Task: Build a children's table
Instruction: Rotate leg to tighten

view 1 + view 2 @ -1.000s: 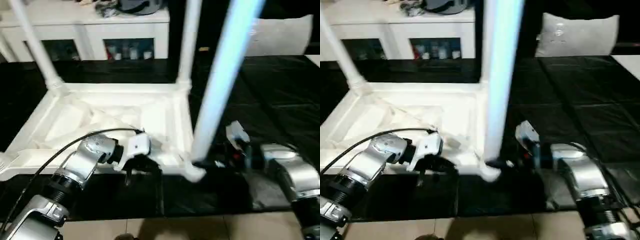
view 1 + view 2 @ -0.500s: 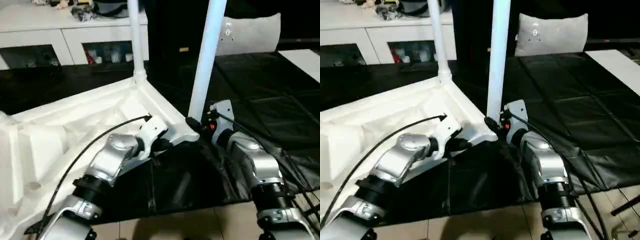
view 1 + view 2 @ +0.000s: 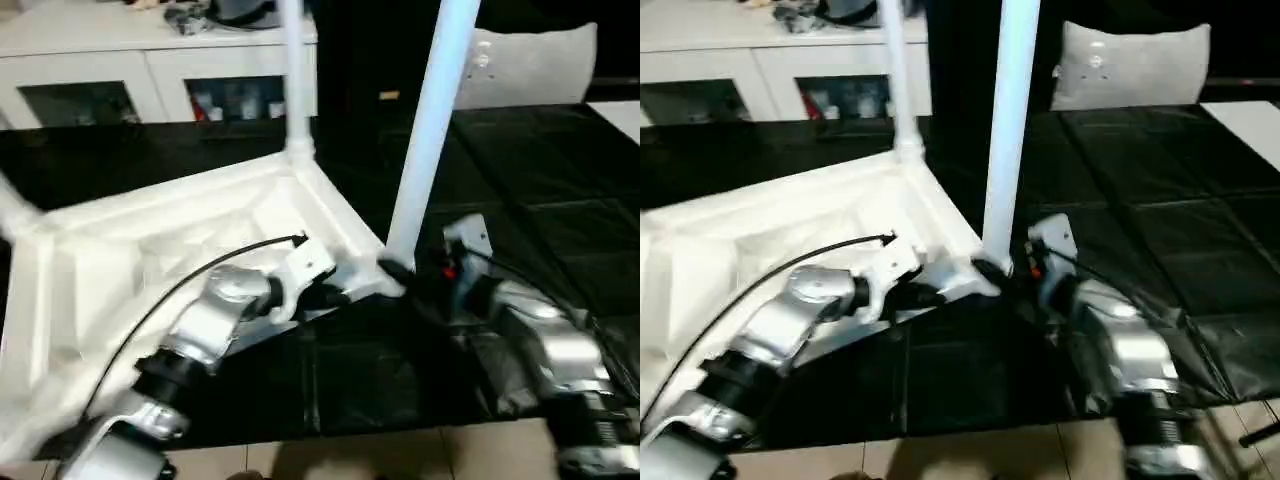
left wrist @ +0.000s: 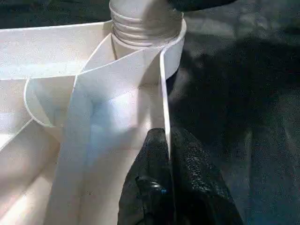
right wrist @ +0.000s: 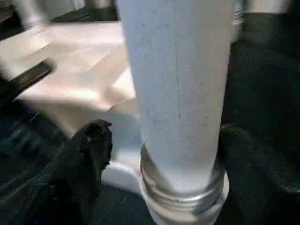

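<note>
The white tabletop [image 3: 150, 260] lies upside down on the black mat, ribs facing up. A leg [image 3: 296, 80] stands in its far corner socket. Another leg [image 3: 428, 140] stands upright in the near right corner socket [image 4: 145, 28], and part of a third leg [image 3: 14, 212] shows at the left. My left gripper [image 3: 335, 295] is shut on the thin rim wall [image 4: 164, 93] just beside that near socket. My right gripper [image 5: 168, 136] is open around the base of the near leg [image 5: 180, 93], with one finger [image 5: 89, 154] on each side and a gap showing beside the leg.
A white cabinet [image 3: 150, 70] with glass doors runs along the back. A grey cushion [image 3: 540, 65] stands at the back right. The black mat [image 3: 560, 160] spreads to the right of the tabletop, and beige floor [image 3: 400, 455] shows in front.
The head views have shifted and tilted. Both grippers stay at the near right corner, the left on the rim and the right at the leg's base.
</note>
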Controlling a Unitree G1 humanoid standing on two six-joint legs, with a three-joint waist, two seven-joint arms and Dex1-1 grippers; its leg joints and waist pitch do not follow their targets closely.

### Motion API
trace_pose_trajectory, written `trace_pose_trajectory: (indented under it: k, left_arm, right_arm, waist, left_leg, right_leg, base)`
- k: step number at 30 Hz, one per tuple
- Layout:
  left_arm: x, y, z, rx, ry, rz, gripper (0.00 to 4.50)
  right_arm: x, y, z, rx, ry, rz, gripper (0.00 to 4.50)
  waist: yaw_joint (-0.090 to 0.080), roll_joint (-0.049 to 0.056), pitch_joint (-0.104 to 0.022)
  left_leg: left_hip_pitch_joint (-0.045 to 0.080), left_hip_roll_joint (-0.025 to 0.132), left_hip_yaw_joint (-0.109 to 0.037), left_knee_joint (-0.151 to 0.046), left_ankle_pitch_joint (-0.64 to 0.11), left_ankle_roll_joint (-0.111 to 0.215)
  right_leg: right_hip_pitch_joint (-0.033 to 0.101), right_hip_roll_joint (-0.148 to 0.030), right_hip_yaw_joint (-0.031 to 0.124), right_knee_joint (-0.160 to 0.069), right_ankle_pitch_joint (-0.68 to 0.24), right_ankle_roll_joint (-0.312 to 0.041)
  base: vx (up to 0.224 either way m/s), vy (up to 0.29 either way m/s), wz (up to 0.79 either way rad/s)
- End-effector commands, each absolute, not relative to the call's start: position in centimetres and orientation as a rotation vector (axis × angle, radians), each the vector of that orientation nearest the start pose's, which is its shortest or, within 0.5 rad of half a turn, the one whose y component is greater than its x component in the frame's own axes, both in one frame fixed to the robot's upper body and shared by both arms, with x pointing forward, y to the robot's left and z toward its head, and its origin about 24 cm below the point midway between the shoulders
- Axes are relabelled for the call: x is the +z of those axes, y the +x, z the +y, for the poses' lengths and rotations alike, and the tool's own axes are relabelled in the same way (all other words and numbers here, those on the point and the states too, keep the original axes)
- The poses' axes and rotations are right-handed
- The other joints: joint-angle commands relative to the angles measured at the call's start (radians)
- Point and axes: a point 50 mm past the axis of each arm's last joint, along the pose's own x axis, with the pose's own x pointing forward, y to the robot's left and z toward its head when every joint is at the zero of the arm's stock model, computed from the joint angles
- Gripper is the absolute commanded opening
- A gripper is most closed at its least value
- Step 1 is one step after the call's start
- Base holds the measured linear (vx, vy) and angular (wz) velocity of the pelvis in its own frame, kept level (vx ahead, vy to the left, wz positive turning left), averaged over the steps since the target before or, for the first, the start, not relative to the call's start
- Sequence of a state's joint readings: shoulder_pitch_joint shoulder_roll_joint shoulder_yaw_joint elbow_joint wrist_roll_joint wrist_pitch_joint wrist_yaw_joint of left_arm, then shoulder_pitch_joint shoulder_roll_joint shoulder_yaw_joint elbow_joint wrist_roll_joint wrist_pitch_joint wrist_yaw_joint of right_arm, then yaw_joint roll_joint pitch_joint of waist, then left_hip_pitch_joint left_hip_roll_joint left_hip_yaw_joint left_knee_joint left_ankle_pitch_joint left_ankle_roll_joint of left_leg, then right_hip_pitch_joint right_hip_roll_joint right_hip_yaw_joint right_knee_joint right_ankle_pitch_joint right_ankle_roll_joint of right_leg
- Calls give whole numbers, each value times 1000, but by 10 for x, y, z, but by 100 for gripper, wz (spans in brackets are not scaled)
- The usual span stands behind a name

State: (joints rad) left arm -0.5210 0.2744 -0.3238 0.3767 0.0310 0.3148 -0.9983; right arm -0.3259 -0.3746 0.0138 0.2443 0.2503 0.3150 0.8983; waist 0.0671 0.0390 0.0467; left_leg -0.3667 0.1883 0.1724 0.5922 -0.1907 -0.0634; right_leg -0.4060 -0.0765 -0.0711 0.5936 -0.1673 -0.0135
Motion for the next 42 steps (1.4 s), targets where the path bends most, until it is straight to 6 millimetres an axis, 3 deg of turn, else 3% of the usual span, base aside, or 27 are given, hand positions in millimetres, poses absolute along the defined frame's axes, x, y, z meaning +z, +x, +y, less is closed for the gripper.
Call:
trace_pose_trajectory:
  k: [1, 2, 7, 11, 12, 13, 17, 25, 32, 37, 39, 42]
  left_arm:
    - [60, 303, 86, -1313, 372, 374, 0]
    - [60, 303, 89, -1336, 384, 374, 0]
    - [63, 299, 94, -1435, 403, 375, 0]
    - [62, 293, 100, -1553, 448, 403, 0]
    - [62, 293, 100, -1562, 455, 405, 0]
    - [61, 292, 101, -1578, 461, 411, 0]
    - [59, 286, 105, -1648, 469, 435, 0]
    - [55, 282, 111, -1678, 487, 459, 0]
    - [54, 281, 113, -1683, 481, 464, 0]
    - [57, 283, 108, -1626, 388, 438, 0]
    - [59, 285, 103, -1574, 343, 429, 0]
    - [60, 290, 93, -1462, 297, 430, 0]
  right_arm:
    - [63, 289, -172, 997, -20, 281, 419]
    - [65, 288, -175, 1024, -26, 289, 419]
    - [70, 284, -183, 1138, -39, 296, 419]
    - [71, 279, -185, 1263, -45, 309, 381]
    - [71, 278, -185, 1274, -49, 309, 372]
    - [70, 277, -185, 1295, -44, 316, 355]
    - [71, 270, -183, 1378, -17, 329, 333]
    - [67, 261, -183, 1459, -18, 383, 247]
    - [66, 259, -182, 1477, -9, 390, 216]
    - [61, 259, -172, 1432, 29, 429, 212]
    - [55, 265, -163, 1330, 25, 446, 211]
    - [44, 280, -150, 1114, 9, 452, 211]
  waist:
    - [2, -6, -61]
    - [3, -2, -61]
    - [20, -4, -63]
    - [30, -3, -64]
    - [30, -8, -64]
    - [35, -4, -63]
    - [44, -5, -63]
    - [44, -5, -63]
    - [44, -6, -64]
    - [44, -4, -63]
    - [40, -4, -60]
    - [19, -6, -51]
  left_leg:
    - [6, 35, -8, -67, -199, 74]
    - [6, 36, -8, -68, -206, 70]
    - [5, 38, -7, -64, -188, 75]
    - [5, 41, -7, -64, -179, 81]
    - [4, 41, -6, -64, -180, 82]
    - [7, 42, -7, -65, -185, 78]
    - [11, 44, -7, -67, -200, 69]
    - [7, 43, -7, -66, -192, 63]
    - [7, 42, -8, -66, -187, 62]
    - [7, 42, -7, -66, -182, 61]
    - [7, 41, -7, -69, -197, 54]
    - [7, 33, -14, -77, -256, 9]
  right_leg:
    - [56, -62, 42, -77, -268, -196]
    - [54, -62, 42, -79, -273, -199]
    - [56, -63, 43, -71, -235, -217]
    - [56, -64, 41, -68, -227, -226]
    - [56, -63, 40, -68, -230, -225]
    - [54, -65, 41, -69, -245, -223]
    - [53, -66, 42, -70, -268, -219]
    - [55, -66, 42, -70, -278, -211]
    - [54, -65, 42, -69, -279, -207]
    - [55, -65, 42, -68, -273, -212]
    - [52, -63, 41, -71, -305, -205]
    - [50, -67, 36, -88, -478, -144]
  base:
    - [0, 0, 0]
    - [0, 0, 0]
    - [0, 0, 0]
    - [0, 0, 0]
    - [0, 0, 0]
    - [0, 0, 0]
    - [0, 0, 0]
    - [0, 0, 0]
    - [0, 0, 0]
    - [0, 0, 0]
    - [0, 0, 0]
    - [0, 0, 0]
